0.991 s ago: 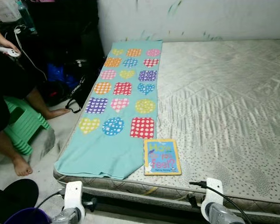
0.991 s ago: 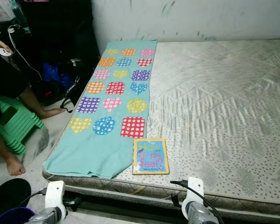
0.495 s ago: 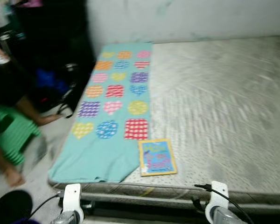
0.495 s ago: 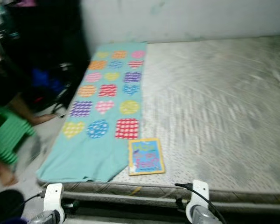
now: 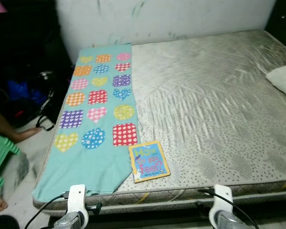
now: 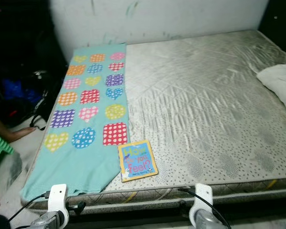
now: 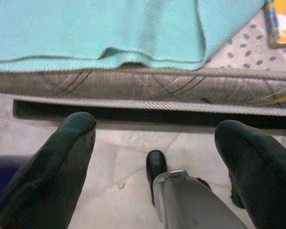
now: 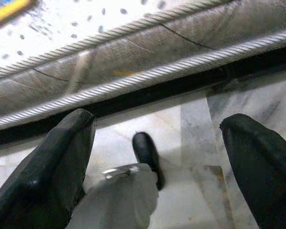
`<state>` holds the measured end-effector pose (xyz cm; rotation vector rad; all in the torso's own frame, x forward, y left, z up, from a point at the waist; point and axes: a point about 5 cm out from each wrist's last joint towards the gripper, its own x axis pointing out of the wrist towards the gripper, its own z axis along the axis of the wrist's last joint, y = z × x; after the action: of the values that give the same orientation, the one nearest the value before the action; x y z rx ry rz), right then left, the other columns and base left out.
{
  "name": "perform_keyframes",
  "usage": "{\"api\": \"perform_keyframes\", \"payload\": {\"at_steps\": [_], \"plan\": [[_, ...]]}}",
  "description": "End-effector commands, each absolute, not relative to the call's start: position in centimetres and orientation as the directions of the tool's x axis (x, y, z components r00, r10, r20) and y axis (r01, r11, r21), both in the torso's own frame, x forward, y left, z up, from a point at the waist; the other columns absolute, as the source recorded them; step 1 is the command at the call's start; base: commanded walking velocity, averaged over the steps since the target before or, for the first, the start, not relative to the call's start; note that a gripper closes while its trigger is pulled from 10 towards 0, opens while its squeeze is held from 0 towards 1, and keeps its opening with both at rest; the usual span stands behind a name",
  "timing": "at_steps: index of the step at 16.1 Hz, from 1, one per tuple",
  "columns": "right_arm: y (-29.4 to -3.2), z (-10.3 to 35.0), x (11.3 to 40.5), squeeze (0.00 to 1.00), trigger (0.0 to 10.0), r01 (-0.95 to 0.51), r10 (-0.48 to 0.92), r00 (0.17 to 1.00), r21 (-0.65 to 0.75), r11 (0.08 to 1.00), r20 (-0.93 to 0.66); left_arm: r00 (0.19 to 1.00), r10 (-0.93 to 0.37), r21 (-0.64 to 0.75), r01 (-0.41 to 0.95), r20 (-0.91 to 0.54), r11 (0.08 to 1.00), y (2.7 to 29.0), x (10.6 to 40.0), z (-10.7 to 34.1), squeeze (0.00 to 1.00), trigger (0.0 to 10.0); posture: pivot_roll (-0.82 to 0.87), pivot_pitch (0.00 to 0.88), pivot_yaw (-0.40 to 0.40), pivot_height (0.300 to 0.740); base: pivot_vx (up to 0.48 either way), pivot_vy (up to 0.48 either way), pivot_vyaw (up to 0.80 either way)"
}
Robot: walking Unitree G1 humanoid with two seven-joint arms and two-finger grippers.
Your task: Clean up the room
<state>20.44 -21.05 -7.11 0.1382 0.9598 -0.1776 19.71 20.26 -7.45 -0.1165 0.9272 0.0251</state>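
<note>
I keep the left end effector (image 7: 155, 167) and right end effector (image 8: 152, 167) low over the floor (image 7: 124, 157), fingers spread wide, holding nothing. The book (image 5: 149, 161) lies near the mattress (image 5: 214, 105) edge, touching the blanket (image 5: 93, 119). A pillow (image 6: 281, 86) rests far right.

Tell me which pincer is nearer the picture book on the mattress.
Left, narrowly. The left pincer hangs below the mattress edge, under the teal blanket beside the picture book; the right pincer hangs further along that edge.

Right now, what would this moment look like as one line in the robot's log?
book flat on mattress near front edge | teal blanket beside it | left gripper open, low | right gripper open, low
</note>
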Motion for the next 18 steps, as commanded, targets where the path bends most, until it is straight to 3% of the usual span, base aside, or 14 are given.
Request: {"api": "perform_keyframes", "payload": {"at_steps": [1, 6, 14, 18], "plan": [[-20.57, -6.84, 21.08, 0.00, 10.0, 0.197, -0.082, 0.577, 0.041, 0.980, -0.812, 0.593, -0.018, -0.078, -0.075, -0.805, 0.994, 20.71, 19.48, -7.49, 0.00, 10.0, -0.10, 0.000, 0.116, 0.740, 0.000, 0.000, -0.48], [-20.46, -6.92, 20.96, 0.00, 10.0, 0.174, -0.077, 0.573, 0.030, 0.984, -0.816, 0.596, -0.026, -0.085, -0.071, -0.802, 0.994, 20.69, 19.47, -7.48, 0.00, 10.0, -0.10, 0.000, 0.111, 0.740, 0.000, 0.000, -0.08], [-20.79, -7.01, 20.71, 0.00, 10.0, 0.175, -0.087, 0.568, 0.016, 0.984, -0.819, 0.592, -0.037, -0.089, -0.060, -0.805, 0.994, 20.49, 19.44, -7.53, 0.00, 10.0, -0.10, 0.000, 0.113, 0.740, 0.000, 0.000, -0.62], [-20.77, -6.93, 20.85, 0.00, 10.0, 0.170, -0.086, 0.571, 0.015, 0.985, -0.816, 0.590, -0.044, -0.095, -0.056, -0.807, 0.994, 20.29, 19.38, -7.60, 0.00, 10.0, -0.10, 0.000, 0.111, 0.740, 0.000, 0.000, 0.00]]}}
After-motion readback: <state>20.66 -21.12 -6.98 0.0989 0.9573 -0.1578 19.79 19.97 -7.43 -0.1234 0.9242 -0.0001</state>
